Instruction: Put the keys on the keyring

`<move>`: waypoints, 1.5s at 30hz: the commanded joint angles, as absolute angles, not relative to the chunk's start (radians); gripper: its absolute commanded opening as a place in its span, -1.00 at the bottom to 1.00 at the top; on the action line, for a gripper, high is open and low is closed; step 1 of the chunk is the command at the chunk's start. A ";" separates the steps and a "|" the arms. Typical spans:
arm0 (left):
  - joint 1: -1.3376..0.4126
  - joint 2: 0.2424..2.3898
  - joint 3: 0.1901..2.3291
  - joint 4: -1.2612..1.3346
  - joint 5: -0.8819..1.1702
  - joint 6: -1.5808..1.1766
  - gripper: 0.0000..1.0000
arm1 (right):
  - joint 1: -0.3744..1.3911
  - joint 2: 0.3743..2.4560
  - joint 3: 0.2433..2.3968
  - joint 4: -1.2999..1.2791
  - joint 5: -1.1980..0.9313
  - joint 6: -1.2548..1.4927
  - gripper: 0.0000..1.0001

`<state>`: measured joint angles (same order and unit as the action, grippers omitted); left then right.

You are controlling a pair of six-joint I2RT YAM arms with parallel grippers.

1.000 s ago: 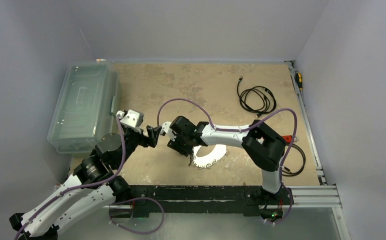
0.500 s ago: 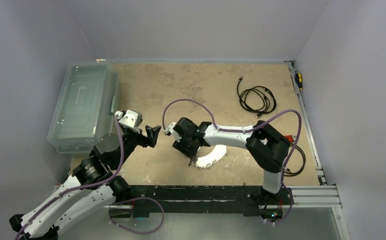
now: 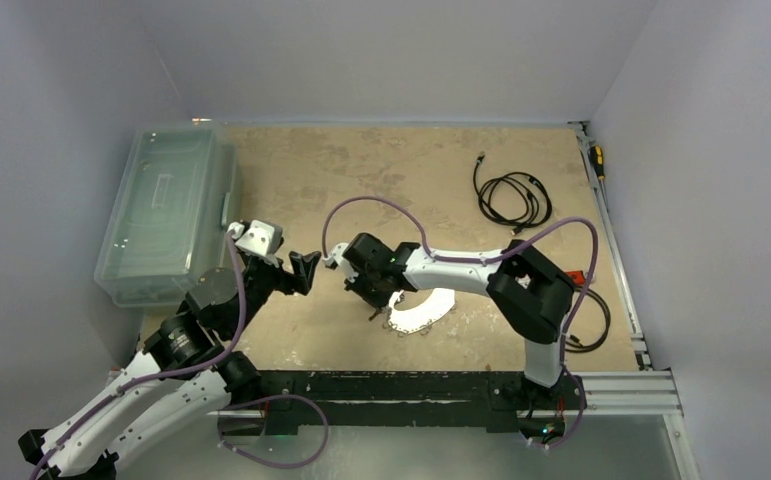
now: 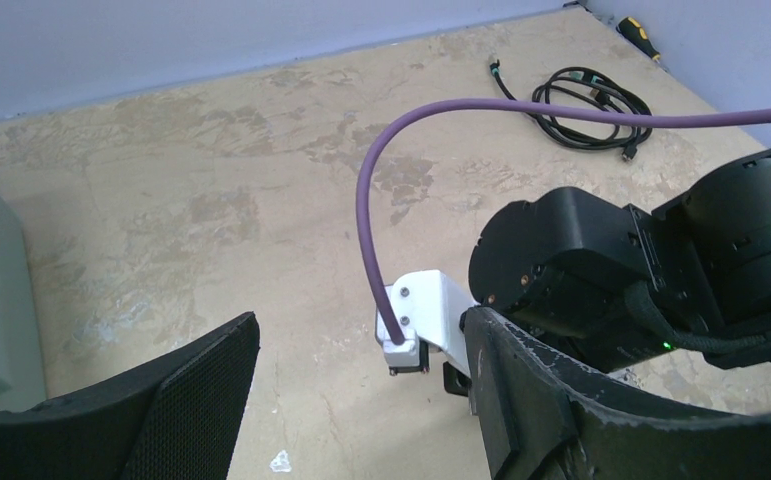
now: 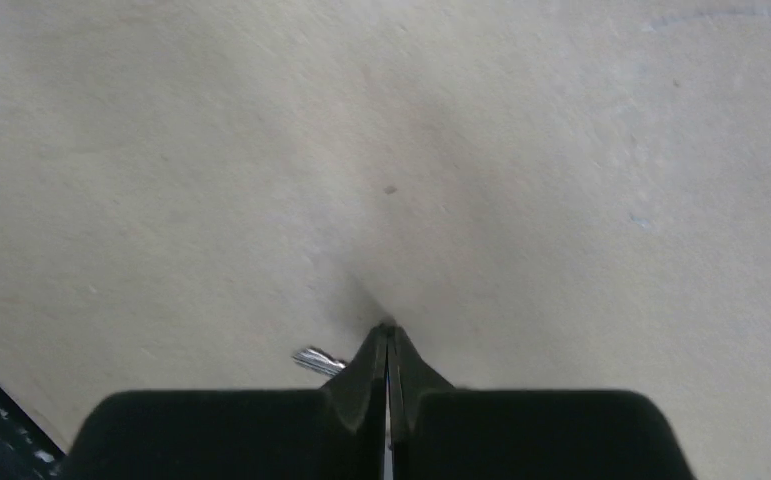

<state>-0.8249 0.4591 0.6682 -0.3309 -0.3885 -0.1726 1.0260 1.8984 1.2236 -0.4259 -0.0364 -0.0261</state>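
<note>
Keyring (image 3: 423,309) on tan tabletop (image 3: 361,170); right pincer (image 5: 388,338) closed, hold unclear; left pincer (image 4: 361,345) open, empty.

My mottled tan surface (image 3: 361,170) carries a clear bin (image 3: 166,205) at its left edge, a coiled black cable (image 3: 514,181) far right, and the keyring (image 3: 431,308) near the front.

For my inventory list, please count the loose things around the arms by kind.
Bin: 1
Cables: 2, a coil and a loop
Screwdriver: 1
Red tool, mostly hidden: 1
Keyring: 1
Key, only a silver tip shows: 1
Total: 7
</note>
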 commanded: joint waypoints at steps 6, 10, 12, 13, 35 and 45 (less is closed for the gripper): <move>-0.818 0.455 0.687 -0.310 -0.385 -0.165 0.48 | 1.062 1.835 1.152 -0.380 -0.007 0.011 -1.00; -0.819 0.450 0.689 -0.312 -0.386 -0.166 0.48 | 1.057 1.723 1.151 -0.319 0.131 0.109 -0.88; -0.819 0.448 0.689 -0.311 -0.387 -0.167 0.48 | 1.051 1.692 1.150 -0.308 0.166 0.168 -0.49; -0.818 0.445 0.689 -0.311 -0.386 -0.166 0.48 | 1.047 1.683 1.151 -0.310 0.199 0.206 -0.30; -0.818 0.409 0.686 -0.308 -0.342 -0.172 0.48 | 1.017 1.582 1.091 -0.575 0.491 1.259 0.89; -0.819 0.393 0.686 -0.314 -0.336 -0.178 0.48 | 1.003 1.814 1.294 -0.857 0.496 1.433 0.80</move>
<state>-0.8249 0.4023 0.6682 -0.3309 -0.3462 -0.1734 1.0176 1.7893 1.2579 -0.7219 0.4587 1.3117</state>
